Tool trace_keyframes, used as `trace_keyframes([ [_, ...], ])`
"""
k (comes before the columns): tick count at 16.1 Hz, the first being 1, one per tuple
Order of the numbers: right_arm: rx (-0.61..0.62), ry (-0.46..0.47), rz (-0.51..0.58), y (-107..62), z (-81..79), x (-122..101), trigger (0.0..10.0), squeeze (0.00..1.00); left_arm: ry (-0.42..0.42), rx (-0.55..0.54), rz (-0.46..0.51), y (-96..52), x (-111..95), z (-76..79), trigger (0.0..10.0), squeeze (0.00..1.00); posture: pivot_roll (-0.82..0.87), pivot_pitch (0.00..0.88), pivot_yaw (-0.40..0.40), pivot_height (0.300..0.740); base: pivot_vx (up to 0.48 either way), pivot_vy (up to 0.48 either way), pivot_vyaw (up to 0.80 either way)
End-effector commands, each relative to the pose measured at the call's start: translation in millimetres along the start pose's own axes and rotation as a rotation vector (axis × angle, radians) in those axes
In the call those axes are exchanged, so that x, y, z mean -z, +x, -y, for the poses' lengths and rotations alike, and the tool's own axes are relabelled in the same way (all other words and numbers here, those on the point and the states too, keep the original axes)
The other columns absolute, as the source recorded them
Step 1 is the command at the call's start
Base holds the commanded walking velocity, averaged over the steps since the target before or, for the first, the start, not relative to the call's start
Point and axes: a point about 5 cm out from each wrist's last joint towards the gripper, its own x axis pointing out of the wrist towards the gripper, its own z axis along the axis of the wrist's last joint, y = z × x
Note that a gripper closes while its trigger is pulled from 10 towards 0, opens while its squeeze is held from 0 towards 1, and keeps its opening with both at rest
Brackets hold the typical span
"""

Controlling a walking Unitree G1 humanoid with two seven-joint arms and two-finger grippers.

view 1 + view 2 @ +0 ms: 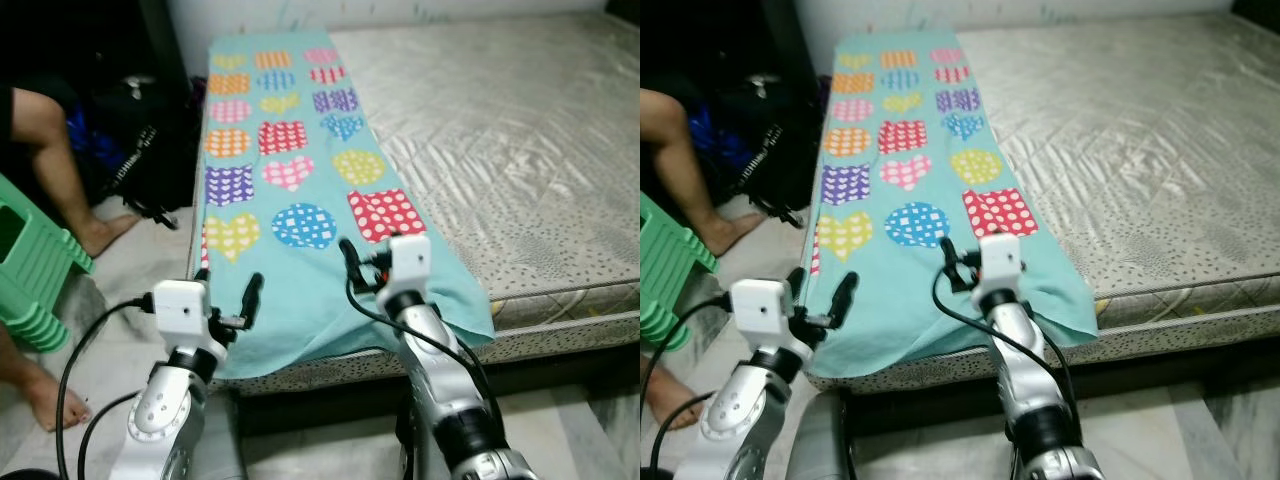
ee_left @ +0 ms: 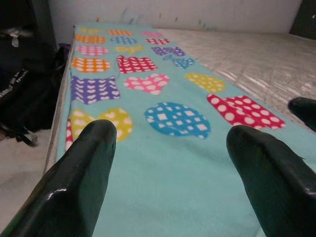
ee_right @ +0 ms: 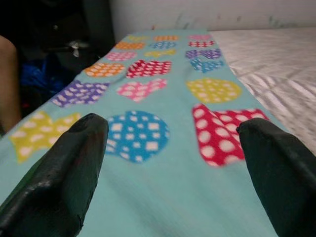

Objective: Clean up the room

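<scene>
Both grippers hover over the near end of the turquoise blanket [image 1: 300, 190], which lies flat along the left side of the mattress [image 1: 520, 150], its hem draping over the edge just below the fingers. Left gripper [image 2: 173, 163] and right gripper [image 3: 173, 163]: fingers spread wide, grasping nothing. You likely want each pair lowered onto a near corner, pinching fabric only, not mattress, and both lifted evenly. No brand, label or writing is legible anywhere
</scene>
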Motion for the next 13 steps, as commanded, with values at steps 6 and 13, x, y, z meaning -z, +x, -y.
trace_keyframes([
  [6, -0.118, -0.03, -0.056, -4.2, -12.9, 6, 10.0, 0.0, 0.029, 0.004, -0.007, -2.6, 1, -2.0, 10.0, 0.0, -0.02, 0.035, 0.024, 0.495, 0.136, 0.0, 0.0],
  [13, -0.113, -0.034, -0.059, -3.2, -11.5, 6, 10.0, 0.0, 0.028, 0.006, -0.009, -2.6, 2, -1.8, 10.0, 0.0, -0.02, 0.03, 0.023, 0.495, 0.343, 0.0, 0.0],
])
